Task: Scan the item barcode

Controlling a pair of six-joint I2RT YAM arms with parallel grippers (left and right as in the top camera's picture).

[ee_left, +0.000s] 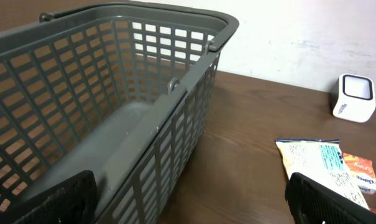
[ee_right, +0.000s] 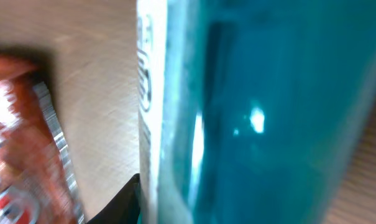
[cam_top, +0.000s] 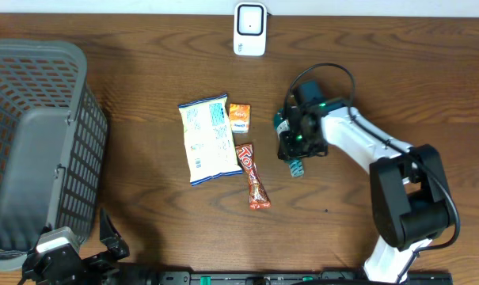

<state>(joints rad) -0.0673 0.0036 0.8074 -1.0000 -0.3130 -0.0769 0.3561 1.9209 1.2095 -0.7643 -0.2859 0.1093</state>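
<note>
Right of the snacks [cam_top: 209, 138] on the tabletop [cam_top: 144, 63], the right gripper [cam_top: 293, 150] clamps the teal pack [cam_top: 295, 167]; a loose hold could let it twist or slip before reaching the scanner [cam_top: 249, 29], spoiling the scan.

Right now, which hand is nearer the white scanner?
Right. The right hand, gripping a teal pack, is mid-table, in front and right of the scanner; the left hand is open at the near edge, beside the basket.

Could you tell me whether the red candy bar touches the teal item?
Apart. Overhead shows bare table between the red candy bar and the teal item.
</note>
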